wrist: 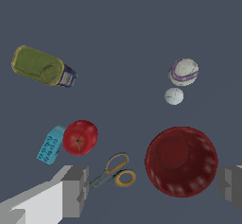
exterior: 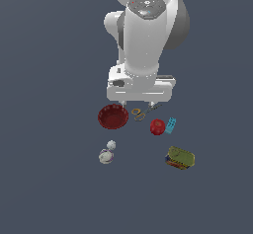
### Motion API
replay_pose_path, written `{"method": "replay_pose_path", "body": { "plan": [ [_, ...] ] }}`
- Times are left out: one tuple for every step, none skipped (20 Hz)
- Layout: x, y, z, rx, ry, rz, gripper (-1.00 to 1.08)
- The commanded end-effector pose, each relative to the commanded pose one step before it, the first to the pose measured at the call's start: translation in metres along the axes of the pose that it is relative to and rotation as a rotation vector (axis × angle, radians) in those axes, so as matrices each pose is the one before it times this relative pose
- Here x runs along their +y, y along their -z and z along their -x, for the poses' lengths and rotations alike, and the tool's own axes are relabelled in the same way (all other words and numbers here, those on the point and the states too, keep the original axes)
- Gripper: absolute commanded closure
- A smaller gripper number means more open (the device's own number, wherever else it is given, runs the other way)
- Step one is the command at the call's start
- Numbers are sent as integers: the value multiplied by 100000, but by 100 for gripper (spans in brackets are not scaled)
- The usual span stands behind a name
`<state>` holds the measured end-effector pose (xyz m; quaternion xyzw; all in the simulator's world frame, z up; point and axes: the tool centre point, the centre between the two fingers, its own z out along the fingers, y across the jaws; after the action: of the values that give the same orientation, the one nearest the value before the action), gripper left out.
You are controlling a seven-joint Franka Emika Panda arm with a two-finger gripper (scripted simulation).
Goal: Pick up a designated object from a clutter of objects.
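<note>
Covering everything, a flat slate-blue floor (exterior: 54, 188); tool (wrist: 151, 190) spread wide, gripping nothing.

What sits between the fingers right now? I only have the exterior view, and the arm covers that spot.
Observer: In the wrist view the gripper is open and empty. The red bowl and the scissors show between its fingers, not the apple.
Operator: Is the apple clear of its neighbours?
Observer: No. The cyan block sits right beside it; I cannot tell if they touch.
Operator: Are the scissors open?
Observer: The blades are closed, with the orange handles toward the bowl.
</note>
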<state>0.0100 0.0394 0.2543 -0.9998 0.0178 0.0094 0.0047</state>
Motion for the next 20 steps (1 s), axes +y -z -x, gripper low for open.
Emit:
{"method": "replay_pose_path", "body": {
  "plan": [
    [-1167, -1678, -33, 160, -2583, 413, -92],
    [-524, -747, 23, 100, -1183, 162, -92],
    [-556, -787, 50, 109, -1240, 154, -92],
    [-575, -809, 80, 115, -1273, 141, -92],
    [-573, -807, 109, 117, -1269, 122, -92],
    [-572, -803, 138, 118, -1262, 103, -92],
    [-570, -800, 167, 117, -1256, 84, -92],
    [-565, -796, 196, 116, -1250, 65, -92],
    [-560, -792, 224, 114, -1245, 45, -92],
    [-547, -779, 249, 109, -1228, 26, -92],
    [-515, -738, 263, 100, -1164, 7, -92],
    [-479, -695, 271, 90, -1099, -9, -92],
    [-445, -652, 276, 80, -1032, -22, -92],
    [-411, -609, 276, 71, -969, -32, -92],
    [-378, -567, 273, 61, -905, -41, -92],
    [-346, -525, 267, 53, -840, -47, -92],
    [-315, -484, 258, 45, -778, -51, -92],
    [-285, -443, 247, 38, -715, -53, -92],
    [-256, -403, 233, 31, -652, -54, -92],
    [-227, -363, 216, 25, -591, -53, -92]
  ]
}}
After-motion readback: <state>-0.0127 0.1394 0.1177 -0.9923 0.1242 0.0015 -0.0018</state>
